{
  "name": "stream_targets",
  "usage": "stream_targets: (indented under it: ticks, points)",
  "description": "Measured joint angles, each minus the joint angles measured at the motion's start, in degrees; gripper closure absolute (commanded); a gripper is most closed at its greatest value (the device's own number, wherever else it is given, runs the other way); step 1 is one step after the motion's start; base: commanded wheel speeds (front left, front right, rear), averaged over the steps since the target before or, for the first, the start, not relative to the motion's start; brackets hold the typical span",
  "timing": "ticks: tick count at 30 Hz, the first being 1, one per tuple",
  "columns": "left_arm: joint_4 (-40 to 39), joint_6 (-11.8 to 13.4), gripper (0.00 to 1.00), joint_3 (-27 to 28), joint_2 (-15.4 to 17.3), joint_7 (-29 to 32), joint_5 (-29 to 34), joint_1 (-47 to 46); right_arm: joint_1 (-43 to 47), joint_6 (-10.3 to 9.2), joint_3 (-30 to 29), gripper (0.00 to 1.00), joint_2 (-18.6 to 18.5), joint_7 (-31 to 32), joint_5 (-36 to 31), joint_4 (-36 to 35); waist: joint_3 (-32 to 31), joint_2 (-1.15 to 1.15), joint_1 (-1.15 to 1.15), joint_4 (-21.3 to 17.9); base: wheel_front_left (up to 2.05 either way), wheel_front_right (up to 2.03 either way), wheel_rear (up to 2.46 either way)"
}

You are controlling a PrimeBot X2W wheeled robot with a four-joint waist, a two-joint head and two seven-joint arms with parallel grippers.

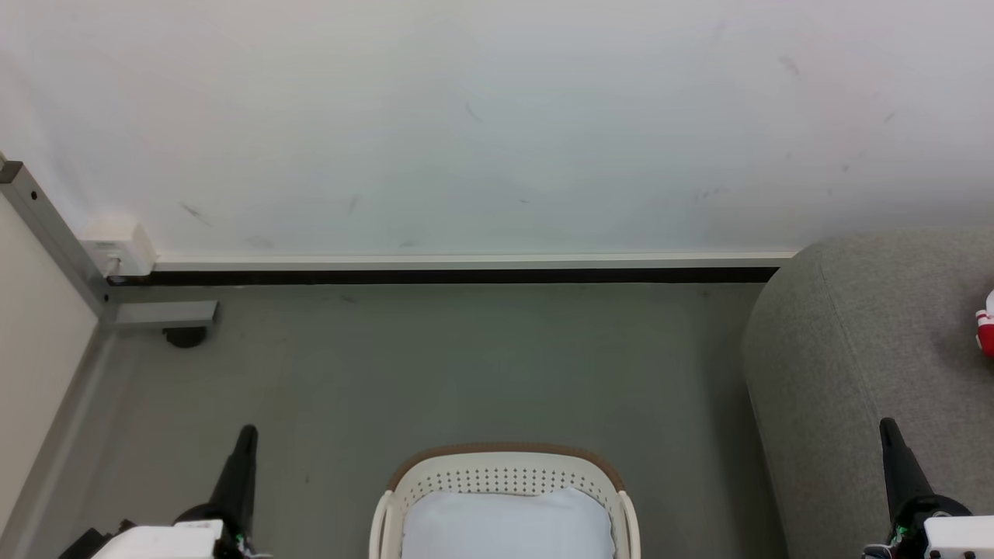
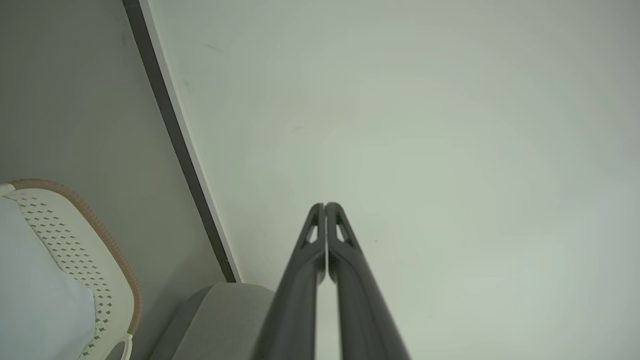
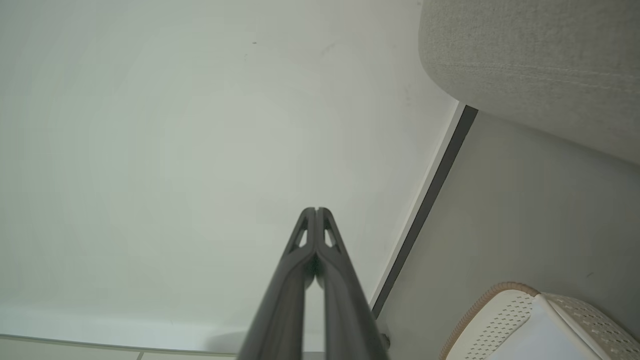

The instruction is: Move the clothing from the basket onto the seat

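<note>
The cream-white basket with its brown rim band stands on the floor at the bottom middle of the head view, and a pale white surface fills its inside. The grey seat rises at the right. A small piece of red clothing with white trim lies on the seat at the right edge. My left gripper is shut and held up left of the basket. My right gripper is shut in front of the seat. The wrist views show the left gripper and the right gripper shut on nothing, pointing at the wall, with the basket and seat at their edges.
A white wall with a dark skirting strip closes the far side of the grey floor. At the left stands a metal-framed panel with a foot, beside a white wall box.
</note>
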Motion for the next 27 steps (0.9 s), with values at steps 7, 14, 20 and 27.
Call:
stream_targets:
  ticks: [7,14,20,27]
  points:
    - [-0.1,-0.1,1.00,0.3,0.0,0.7,-2.7,-0.4,-0.2,0.00,-0.1,1.00,0.0,0.8,3.1,-0.2,0.1,0.00,0.00,0.3,0.00,0.00,0.00]
    - [-0.2,-0.3,1.00,0.6,0.0,1.2,-4.5,-0.7,-0.3,0.00,-0.2,1.00,-0.1,1.3,5.6,-0.3,0.2,0.00,0.00,0.5,0.00,0.00,0.00]
    - [-0.2,-0.4,1.00,0.6,0.0,1.2,-4.5,-0.7,-0.3,0.00,-0.2,1.00,-0.1,1.3,5.6,-0.4,0.2,0.00,0.00,0.5,0.00,0.00,0.00]
    - [-0.2,-0.4,1.00,0.6,0.0,1.2,-4.5,-0.8,-0.3,0.00,-0.2,1.00,-0.1,1.3,5.6,-0.4,0.2,0.00,0.00,0.5,0.00,0.00,0.00]
